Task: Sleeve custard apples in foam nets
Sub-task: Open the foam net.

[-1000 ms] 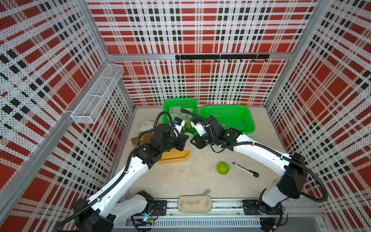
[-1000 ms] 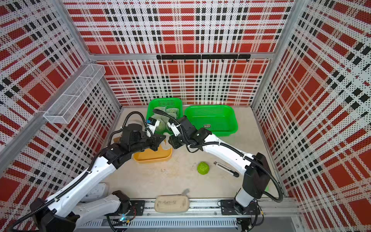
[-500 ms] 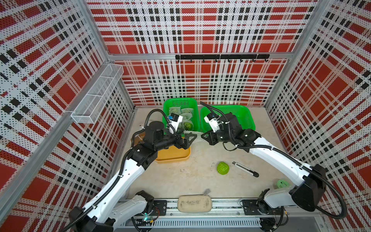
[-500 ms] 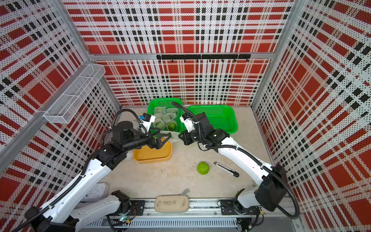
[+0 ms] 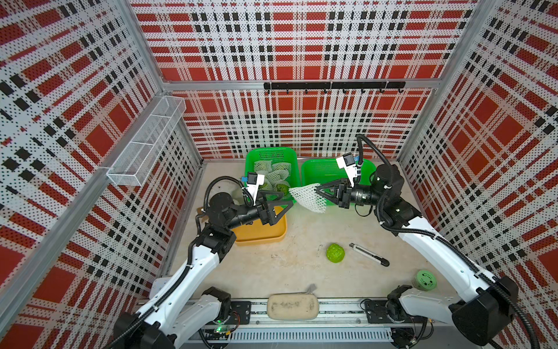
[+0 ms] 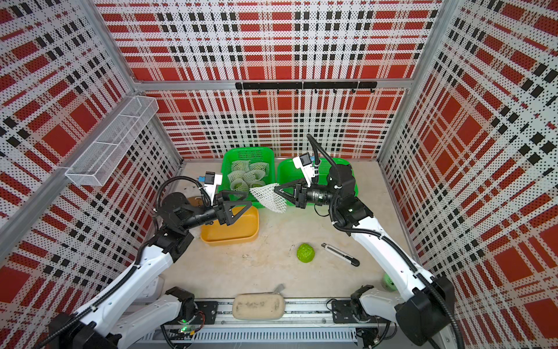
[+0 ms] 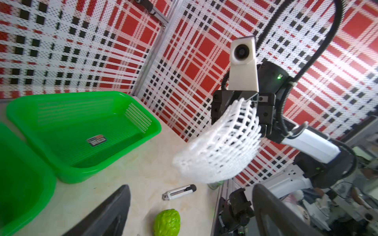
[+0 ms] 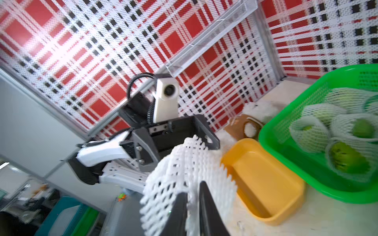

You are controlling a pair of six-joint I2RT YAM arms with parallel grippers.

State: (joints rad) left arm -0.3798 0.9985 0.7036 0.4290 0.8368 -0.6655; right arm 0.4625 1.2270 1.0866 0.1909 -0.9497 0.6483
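- Looking down on the table, I see my right claw [image 5: 316, 189] clenched on one edge of a white foam net [image 5: 306, 198], holding it up in the air between the two arms.
- In the right wrist view the two dark fingers [image 8: 180, 214] stand almost together, with the mesh pinched between them.
- The net fans out wide from the pinched end and hangs clear of the table, just on the near side of the two green baskets.
- My left claw [image 5: 287, 208] is released, its jaws spread wide with nothing between them. It hovers above the far right corner of the yellow tray [image 5: 262, 235].
- It points at the net from the left and is close to it. The left wrist view shows a gap between them.
- One bare custard apple [image 5: 335, 253] lies on the table, near and right of the tray and well apart from both claws.
- A utility knife [image 5: 369, 254] lies just right of that fruit, not touching it.
- The left green basket [image 5: 250, 157] at the far wall holds several sleeved custard apples [image 5: 273, 176], packed together.
- A second green basket [image 5: 305, 169] sits right beside it, partly behind the right arm.
- A round green perforated container [image 5: 425, 280] stands near the right arm's base, and a beige pouch [image 5: 293, 306] lies on the near rail.
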